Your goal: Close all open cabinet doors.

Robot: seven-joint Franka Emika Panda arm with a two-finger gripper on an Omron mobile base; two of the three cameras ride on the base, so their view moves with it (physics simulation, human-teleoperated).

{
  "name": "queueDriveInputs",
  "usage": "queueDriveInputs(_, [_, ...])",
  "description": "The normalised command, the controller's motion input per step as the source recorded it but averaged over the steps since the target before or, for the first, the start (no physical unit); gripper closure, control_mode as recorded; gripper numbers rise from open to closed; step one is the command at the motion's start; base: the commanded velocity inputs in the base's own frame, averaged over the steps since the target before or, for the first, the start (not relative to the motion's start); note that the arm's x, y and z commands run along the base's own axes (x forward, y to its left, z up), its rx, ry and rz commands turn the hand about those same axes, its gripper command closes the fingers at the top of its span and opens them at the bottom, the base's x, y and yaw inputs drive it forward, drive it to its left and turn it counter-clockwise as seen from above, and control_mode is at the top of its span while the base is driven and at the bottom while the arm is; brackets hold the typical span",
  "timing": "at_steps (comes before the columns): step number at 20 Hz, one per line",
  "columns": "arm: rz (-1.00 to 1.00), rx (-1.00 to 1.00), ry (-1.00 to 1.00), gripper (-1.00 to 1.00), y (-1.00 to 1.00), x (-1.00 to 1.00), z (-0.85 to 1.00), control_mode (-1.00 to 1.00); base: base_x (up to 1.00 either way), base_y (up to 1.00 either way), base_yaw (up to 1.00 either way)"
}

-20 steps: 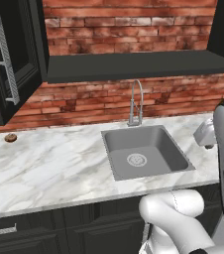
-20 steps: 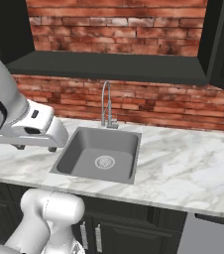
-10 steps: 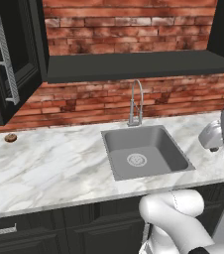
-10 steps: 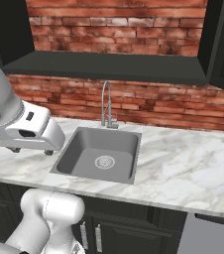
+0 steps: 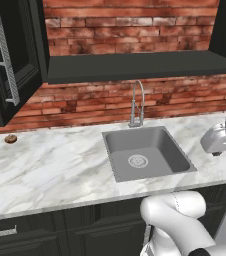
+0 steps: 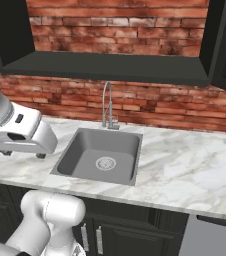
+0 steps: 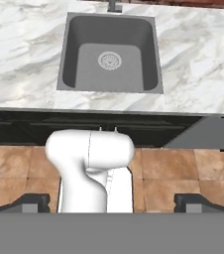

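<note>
Kitchen, marble counter (image 5: 60,170), sink (image 5: 147,155) with faucet (image 5: 136,102), brick backsplash (image 5: 135,20), black cabinets (image 5: 15,60)

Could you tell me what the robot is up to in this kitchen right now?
The white arm's two-finger gripper hangs open and empty, looking down in front of the grey sink set in the white marble counter. Up on the left, a tall matte-black cabinet door with a long silver bar handle stands swung open from the wall cabinet. Nothing is touching it, so that door is not yet closed.
</note>
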Motion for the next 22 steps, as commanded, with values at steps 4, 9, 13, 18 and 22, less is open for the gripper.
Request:
queueDriveInputs(4, [0.0, 0.0, 0.0, -1.0, 0.08, 0.0, 0.0, 1.0, -0.01, 0.37, 0.0])
queueDriveInputs(9, [0.0, 0.0, 0.0, -1.0, 0.0, 0.0, 0.0, 1.0, -0.23, 0.99, -0.02])
queueDriveInputs(13, [0.0, 0.0, 0.0, -1.0, 0.0, 0.0, 0.0, 1.0, -0.51, 1.0, -0.02])
queueDriveInputs(18, [0.0, 0.0, 0.0, -1.0, 0.0, 0.0, 0.0, 1.0, -0.33, 1.0, -0.07])
queueDriveInputs(22, [0.0, 0.0, 0.0, -1.0, 0.0, 0.0, 0.0, 1.0, 0.21, 0.97, -0.1])
